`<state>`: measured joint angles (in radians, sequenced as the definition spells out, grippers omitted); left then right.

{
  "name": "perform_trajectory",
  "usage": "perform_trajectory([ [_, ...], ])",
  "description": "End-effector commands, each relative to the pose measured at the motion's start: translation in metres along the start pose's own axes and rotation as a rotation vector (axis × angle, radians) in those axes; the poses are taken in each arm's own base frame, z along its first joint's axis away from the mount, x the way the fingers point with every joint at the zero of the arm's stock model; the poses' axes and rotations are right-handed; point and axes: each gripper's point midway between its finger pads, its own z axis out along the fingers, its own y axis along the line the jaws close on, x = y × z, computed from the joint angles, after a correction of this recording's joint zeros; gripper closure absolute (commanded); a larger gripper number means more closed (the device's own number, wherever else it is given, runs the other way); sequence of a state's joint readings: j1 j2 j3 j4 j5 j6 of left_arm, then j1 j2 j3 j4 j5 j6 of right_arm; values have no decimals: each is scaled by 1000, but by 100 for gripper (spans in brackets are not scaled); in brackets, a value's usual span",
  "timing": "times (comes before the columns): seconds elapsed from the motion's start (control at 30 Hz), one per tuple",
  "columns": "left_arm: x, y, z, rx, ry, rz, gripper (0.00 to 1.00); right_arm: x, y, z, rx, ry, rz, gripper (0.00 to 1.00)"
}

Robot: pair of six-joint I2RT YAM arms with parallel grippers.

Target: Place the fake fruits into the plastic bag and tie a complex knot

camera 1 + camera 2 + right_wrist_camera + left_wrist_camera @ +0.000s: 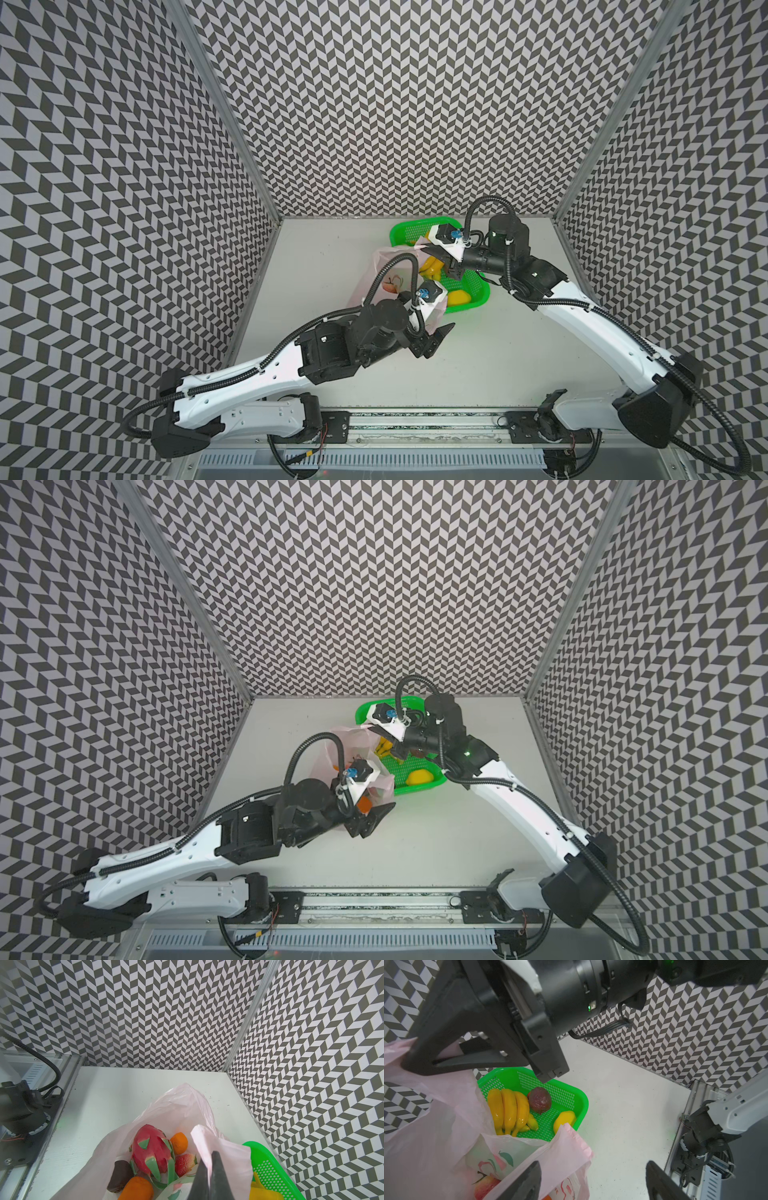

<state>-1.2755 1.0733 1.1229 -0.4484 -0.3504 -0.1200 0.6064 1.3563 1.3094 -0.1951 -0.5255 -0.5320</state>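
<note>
The plastic bag (180, 1105) stands open on the table, pale pink in both top views (386, 274) (332, 746). Inside it lie a dragon fruit (151, 1151), an orange (179, 1142), a strawberry (185, 1163) and a dark brown fruit (120, 1176). My right gripper (212, 1160) is shut on the bag's rim on the basket side, holding it up (428, 249). My left gripper (591, 1184) is open at the bag's near side (436, 336); a pink handle strip (566, 1147) drapes over one finger (525, 1182). No knot is in view.
A green mesh basket (566, 1088) sits right behind the bag, near the back wall (478, 295). It holds yellow bananas (508, 1109), a dark brown round fruit (539, 1100) and a lemon (563, 1120). Patterned walls close in three sides.
</note>
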Motion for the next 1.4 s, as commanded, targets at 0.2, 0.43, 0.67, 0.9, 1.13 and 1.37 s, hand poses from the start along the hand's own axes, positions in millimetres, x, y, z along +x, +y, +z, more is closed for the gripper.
perform_trajectory([
  [0.2, 7, 26, 17, -285, 56, 106, 19, -10, -1, -4, 10, -41, -24, 100],
  [0.43, 14, 30, 26, -343, 69, 127, 46, -9, -2, -4, 18, -37, -19, 100],
  [0.67, 2, 27, 13, -280, -10, 99, 100, -10, -6, -7, 35, -38, -6, 100],
  [0.9, -34, 53, -23, -182, -151, 22, 100, -28, -11, -18, 49, -80, 31, 100],
  [1.13, -77, 128, -96, -258, -304, -28, 100, -63, -33, -34, 136, -108, 137, 100],
  [1.37, -112, 190, -144, -433, -353, -1, 100, -100, -39, -69, 200, -164, 234, 100],
])
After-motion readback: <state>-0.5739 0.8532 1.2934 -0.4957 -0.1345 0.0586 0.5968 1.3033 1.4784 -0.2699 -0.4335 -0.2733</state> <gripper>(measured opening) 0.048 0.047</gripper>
